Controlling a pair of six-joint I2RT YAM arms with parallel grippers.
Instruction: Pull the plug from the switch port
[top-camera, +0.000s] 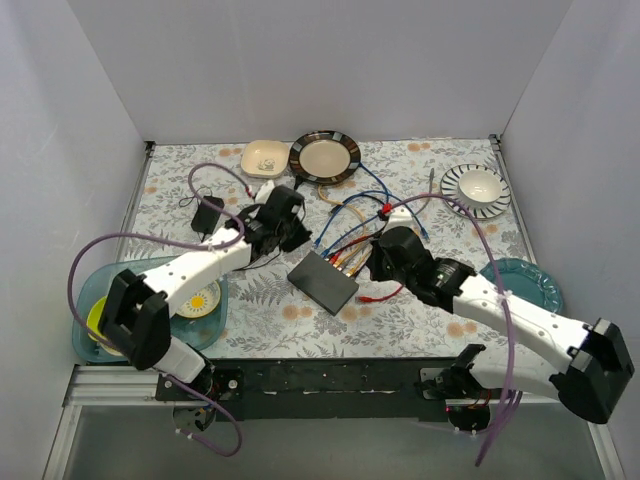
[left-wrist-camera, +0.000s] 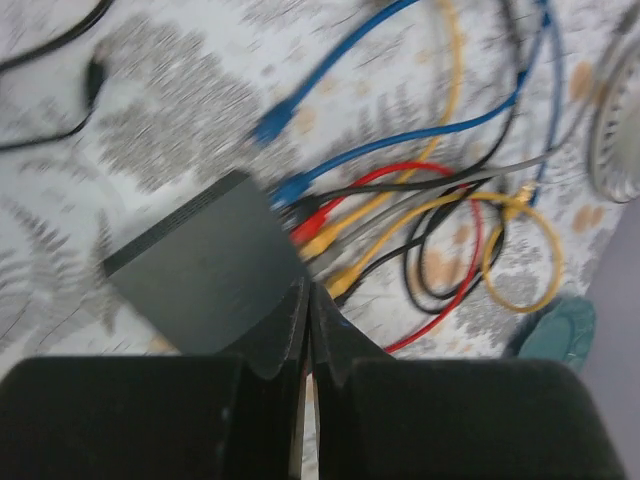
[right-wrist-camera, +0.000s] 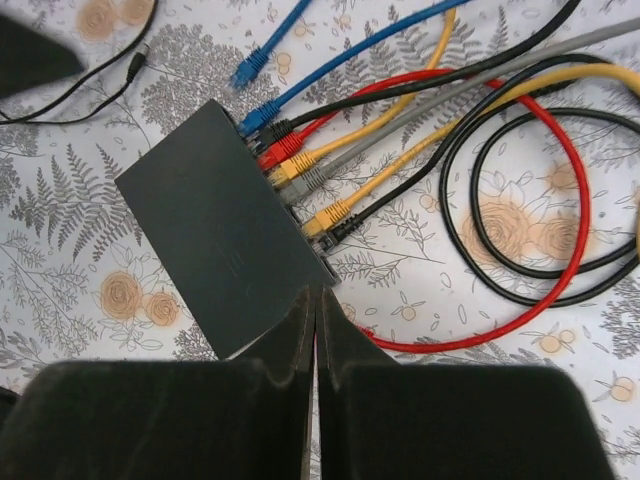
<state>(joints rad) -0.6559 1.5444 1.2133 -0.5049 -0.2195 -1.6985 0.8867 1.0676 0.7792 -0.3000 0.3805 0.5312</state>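
Observation:
The switch (top-camera: 322, 281) (left-wrist-camera: 205, 265) (right-wrist-camera: 215, 225), a flat dark grey box, lies mid-table. Along its right edge sit blue (right-wrist-camera: 255, 118), red (right-wrist-camera: 280, 150), yellow (right-wrist-camera: 330, 215), grey and black plugs. A loose blue plug (right-wrist-camera: 247, 70) lies apart, and a loose red plug (top-camera: 368, 297) rests on the cloth by the switch's near corner. My left gripper (top-camera: 298, 236) (left-wrist-camera: 308, 300) is shut, hovering left of the switch. On the other side my right gripper (top-camera: 377, 263) (right-wrist-camera: 316, 300) is shut too, just right of the switch. The red cable (right-wrist-camera: 480, 335) runs under its fingers; nothing shows gripped.
A black adapter block (top-camera: 208, 215) with its cord lies at the back left. A cream bowl (top-camera: 265, 156), a dark-rimmed plate (top-camera: 324, 156) and a striped plate (top-camera: 450, 190) line the back. Teal dishes sit at the left (top-camera: 90, 285) and right (top-camera: 528, 280). Coiled cables spread right of the switch.

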